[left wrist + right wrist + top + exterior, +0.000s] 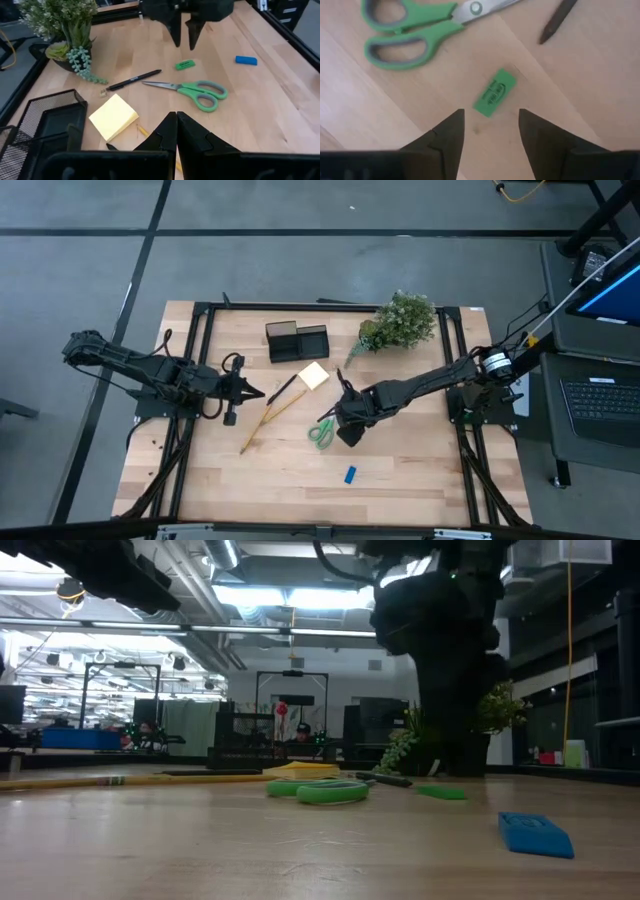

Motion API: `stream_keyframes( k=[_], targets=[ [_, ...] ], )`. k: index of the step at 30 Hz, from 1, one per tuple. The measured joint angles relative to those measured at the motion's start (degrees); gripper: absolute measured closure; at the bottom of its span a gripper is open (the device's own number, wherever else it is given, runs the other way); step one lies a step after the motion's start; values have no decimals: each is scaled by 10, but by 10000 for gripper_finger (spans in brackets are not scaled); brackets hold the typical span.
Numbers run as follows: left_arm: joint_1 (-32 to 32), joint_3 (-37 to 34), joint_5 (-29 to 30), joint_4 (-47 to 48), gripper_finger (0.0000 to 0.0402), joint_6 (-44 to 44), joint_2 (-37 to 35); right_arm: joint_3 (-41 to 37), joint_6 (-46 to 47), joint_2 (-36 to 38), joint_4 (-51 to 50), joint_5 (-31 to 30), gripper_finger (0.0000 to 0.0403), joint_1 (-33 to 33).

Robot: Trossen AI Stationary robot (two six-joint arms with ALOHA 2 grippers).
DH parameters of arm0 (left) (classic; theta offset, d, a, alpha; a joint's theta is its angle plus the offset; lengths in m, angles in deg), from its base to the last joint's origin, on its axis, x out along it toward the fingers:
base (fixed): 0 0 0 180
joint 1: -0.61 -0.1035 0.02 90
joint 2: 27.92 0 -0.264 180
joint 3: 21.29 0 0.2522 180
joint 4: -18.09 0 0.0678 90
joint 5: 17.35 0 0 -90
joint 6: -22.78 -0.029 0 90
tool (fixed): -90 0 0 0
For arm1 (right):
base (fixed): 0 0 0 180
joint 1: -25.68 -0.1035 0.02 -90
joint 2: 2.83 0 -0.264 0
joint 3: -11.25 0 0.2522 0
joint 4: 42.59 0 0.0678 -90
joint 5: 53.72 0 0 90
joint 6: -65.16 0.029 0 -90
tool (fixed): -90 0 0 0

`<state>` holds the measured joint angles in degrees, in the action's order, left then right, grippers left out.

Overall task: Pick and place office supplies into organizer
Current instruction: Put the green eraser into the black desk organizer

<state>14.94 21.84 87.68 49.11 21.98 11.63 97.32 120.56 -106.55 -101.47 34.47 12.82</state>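
Observation:
My right gripper is open and points down over the small green piece, which lies flat on the table just ahead of the fingertips; the fingers touch nothing. The green-handled scissors lie beside it, with the black pen, the yellow sticky-note pad and the wooden pencil toward the left. A small blue piece lies nearer the front edge. The black organizer stands at the far middle. My left gripper waits shut at the table's left, above the wood.
A bushy green plant stands at the far right of the table, next to the organizer. The black table frame runs along the left, right and far edges. Bare wood lies toward the near edge around the blue piece.

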Motion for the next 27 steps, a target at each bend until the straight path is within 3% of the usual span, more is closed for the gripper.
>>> stream_keyframes(
  k=[6, 27],
  targets=[
    [0, 0, -1, 0, 399, 0, 0, -35, 1, 0, 69, 0, 216, 0],
    [0, 0, -2, 3, 398, 6, 0, -39, 44, -70, 78, -2, 216, 4]
  ],
)
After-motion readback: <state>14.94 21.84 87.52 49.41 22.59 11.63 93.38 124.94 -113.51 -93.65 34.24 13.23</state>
